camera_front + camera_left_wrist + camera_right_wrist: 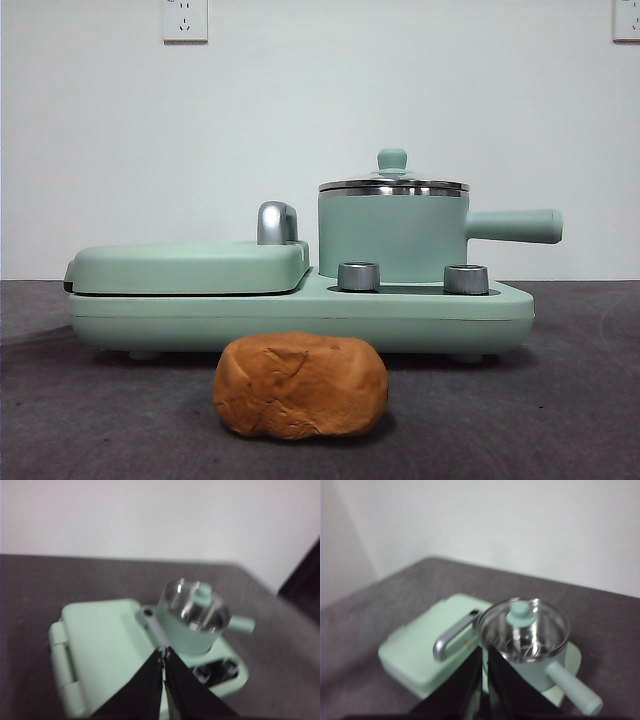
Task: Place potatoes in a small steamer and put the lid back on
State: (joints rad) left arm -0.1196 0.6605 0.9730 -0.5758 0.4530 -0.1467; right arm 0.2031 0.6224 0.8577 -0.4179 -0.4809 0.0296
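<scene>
Far left of appliance base (300,310): flat griddle cover (190,265) down, chrome handle (277,222) at its right edge. Front edge of table (560,400), centre-left: small bread loaf (300,385) lying on its side, long axis running left-right, just ahead of base front edge, not touching as far as visible. Right half of base: small steamer (392,238) seated, lid (393,183) on, knob up, side handle pointing right; two steel knobs (412,277) at base front below it.

Left gripper (164,655): jaws pressed together, empty, hovering above and on the near side of griddle, steamer beyond tips and off to the side. Right gripper (485,652): jaws pressed together, empty, above, tips nearly in line with lid knob, closer to steamer than left looks. Neither visible in front view, so both high.

Bread absent from both wrist views, so probably below and nearer than both claws; which arm closer to it: cannot tell. Judgement: lid to come off first, right better placed for knob; bread about pot-wide, needing a grip across the short axis and a square drop
</scene>
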